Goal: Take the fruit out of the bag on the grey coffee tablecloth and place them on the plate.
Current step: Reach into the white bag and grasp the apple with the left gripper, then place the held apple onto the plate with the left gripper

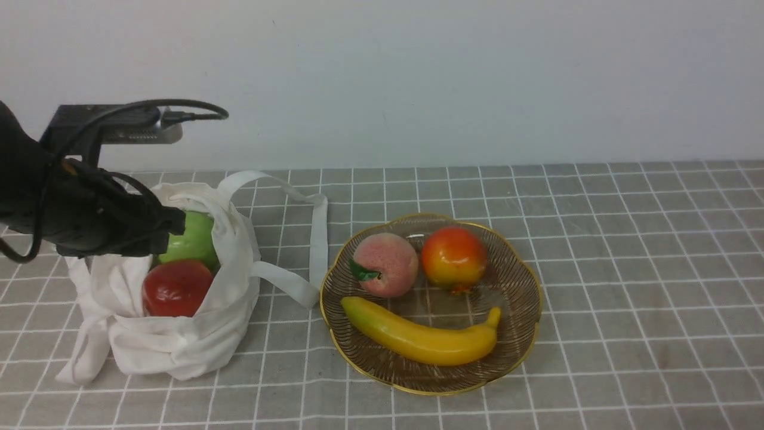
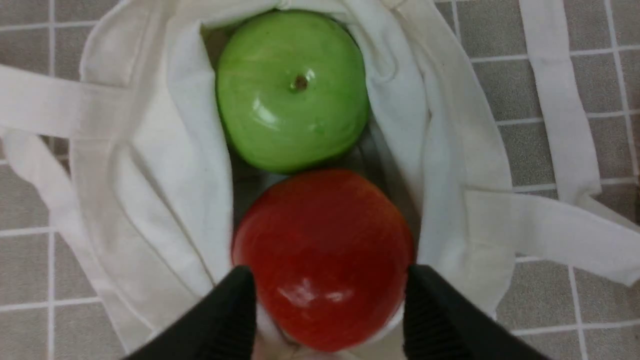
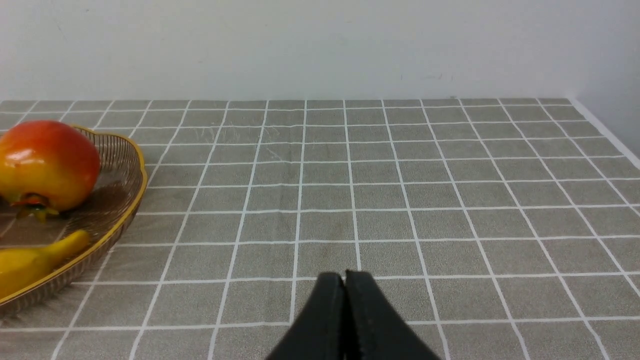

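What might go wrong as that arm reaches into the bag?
The left gripper is still above the red apple close to folds of the bag, so cloth could get pinched too. The glossy round apple might slip. The plate already holds a banana, a peach and an orange-red fruit, leaving little room.

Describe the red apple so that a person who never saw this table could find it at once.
On the grey checked tablecloth, find the white cloth bag left of the gold-rimmed plate. Two apples lie in its open top, and the red apple is the one nearer the robot. It is glossy dark red, unlike the green apple behind it.
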Available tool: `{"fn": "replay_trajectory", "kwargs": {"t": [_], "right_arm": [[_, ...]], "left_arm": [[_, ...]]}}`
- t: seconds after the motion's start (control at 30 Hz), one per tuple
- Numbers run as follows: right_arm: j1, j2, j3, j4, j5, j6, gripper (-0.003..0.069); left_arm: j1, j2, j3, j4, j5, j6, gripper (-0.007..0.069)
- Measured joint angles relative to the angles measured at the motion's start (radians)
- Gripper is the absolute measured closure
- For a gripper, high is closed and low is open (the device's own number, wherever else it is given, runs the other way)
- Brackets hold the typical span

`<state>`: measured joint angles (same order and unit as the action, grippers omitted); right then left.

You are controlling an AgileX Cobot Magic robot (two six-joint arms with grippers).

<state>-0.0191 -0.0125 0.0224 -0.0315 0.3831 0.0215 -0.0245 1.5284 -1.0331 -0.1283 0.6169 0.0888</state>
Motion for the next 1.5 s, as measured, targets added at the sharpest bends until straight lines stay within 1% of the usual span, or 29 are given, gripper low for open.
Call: {"fn": "replay_trajectory", "kwargs": {"t": [0.1,0.13,0.17,0.23,0.3,0.57,0.63,0.8,0.97,1.07,1.37,1.5], "right_arm": [[0.0,0.0,0.0,0.0,0.0,0.0,0.0676],[0.0,0.0,0.0,0.0,0.0,0.0,0.0676],[0.0,0.0,0.0,0.0,0.0,0.0,0.0676],[0.0,0.0,0.0,0.0,0.0,0.0,0.0676],[0.0,0.0,0.0,0.0,0.0,0.0,0.0676],[0.0,0.0,0.0,0.0,0.0,0.0,0.0676],[0.0,0.0,0.0,0.0,0.0,0.0,0.0676],[0.0,0.0,0.0,0.0,0.0,0.0,0.0676],[0.0,0.0,0.0,0.0,0.0,0.0,0.0676],[0.0,0.0,0.0,0.0,0.0,0.0,0.0676],[0.0,0.0,0.0,0.0,0.0,0.0,0.0676],[0.0,0.0,0.0,0.0,0.0,0.0,0.0676]], "left_arm": [[-0.002,0.062,-0.001,-0.015,-0.015,0.003,0.0096],[-0.004,0.077,-0.001,-0.016,-0.017,0.005,0.0072],[-0.005,0.097,-0.002,-0.018,-0.019,0.007,0.0025],[-0.006,0.125,-0.002,-0.018,-0.025,0.016,-0.002],[-0.007,0.144,-0.003,-0.017,-0.043,0.025,-0.0034],[-0.007,0.199,-0.003,-0.015,-0.104,0.029,-0.0038],[-0.007,0.207,-0.004,-0.016,-0.108,0.029,-0.0026],[-0.007,0.216,-0.009,-0.019,-0.111,0.029,0.0053],[-0.007,0.207,-0.012,-0.019,-0.097,0.029,0.0055],[-0.007,0.184,-0.009,-0.017,-0.084,0.029,0.0055],[-0.007,-0.032,-0.007,0.008,-0.053,0.029,0.0055],[-0.02,-0.117,-0.007,-0.041,-0.052,0.034,0.0055]]}}
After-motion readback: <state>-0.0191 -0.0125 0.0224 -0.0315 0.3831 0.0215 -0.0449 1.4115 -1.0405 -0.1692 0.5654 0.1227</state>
